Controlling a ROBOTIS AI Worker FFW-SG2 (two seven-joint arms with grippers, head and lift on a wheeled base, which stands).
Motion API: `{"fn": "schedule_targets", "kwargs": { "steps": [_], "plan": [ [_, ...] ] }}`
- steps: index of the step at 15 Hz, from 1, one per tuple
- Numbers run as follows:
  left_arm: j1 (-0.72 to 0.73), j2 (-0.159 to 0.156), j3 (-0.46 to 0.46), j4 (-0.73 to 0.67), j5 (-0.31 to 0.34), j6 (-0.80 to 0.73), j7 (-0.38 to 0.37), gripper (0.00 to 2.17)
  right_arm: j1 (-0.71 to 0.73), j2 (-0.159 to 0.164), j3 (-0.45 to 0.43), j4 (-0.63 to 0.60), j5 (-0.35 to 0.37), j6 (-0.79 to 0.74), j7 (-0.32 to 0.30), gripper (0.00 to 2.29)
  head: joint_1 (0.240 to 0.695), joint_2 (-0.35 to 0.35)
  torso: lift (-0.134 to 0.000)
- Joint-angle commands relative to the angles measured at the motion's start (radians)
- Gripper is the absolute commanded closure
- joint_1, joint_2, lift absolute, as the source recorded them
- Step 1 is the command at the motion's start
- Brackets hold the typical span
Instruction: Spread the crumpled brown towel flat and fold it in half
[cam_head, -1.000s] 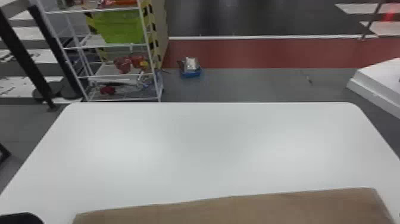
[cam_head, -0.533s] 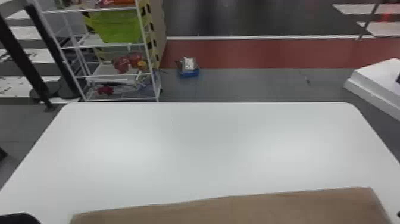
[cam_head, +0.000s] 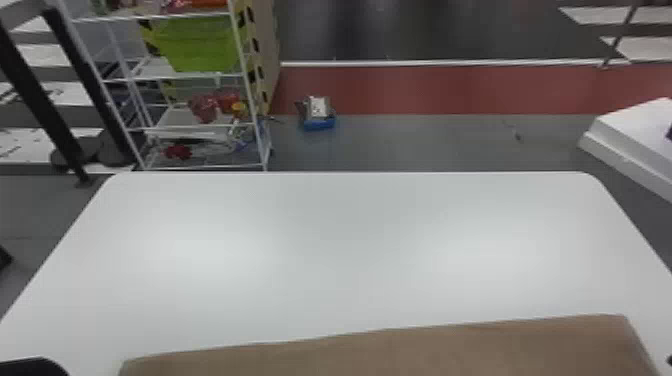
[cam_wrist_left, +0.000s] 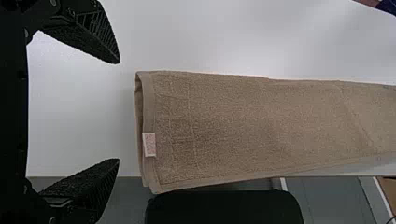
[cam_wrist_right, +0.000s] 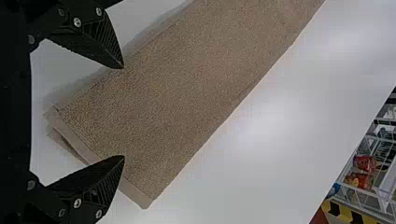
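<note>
As the brown towel (cam_head: 390, 350) lay in a flat, layered strip along the near side of the white table (cam_head: 340, 250), we saw neither gripper's fingers in the head view. In the left wrist view, the left gripper's (cam_wrist_left: 117, 111) jaws stood wide apart beside the towel's labelled end, where a corner jutted past the table edge. We found the right gripper's (cam_wrist_right: 123, 112) jaws apart too, over the other end; whether they touched it, we couldn't tell.
</note>
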Motion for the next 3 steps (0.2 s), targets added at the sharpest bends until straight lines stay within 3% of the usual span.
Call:
{"fn": "schedule_targets", "kwargs": {
  "steps": [1,3],
  "plan": [
    [0.0,0.002,-0.001,0.0,-0.001,0.001,0.0,0.15,0.0,0.0,0.0,0.0,0.0,0.0,0.003,0.23,0.695,0.053,-0.123],
    [0.0,0.0,-0.003,0.0,-0.001,-0.002,0.0,0.15,0.0,0.0,0.002,0.0,0.002,0.0,0.003,0.23,0.695,0.053,-0.123]
  ]
}}
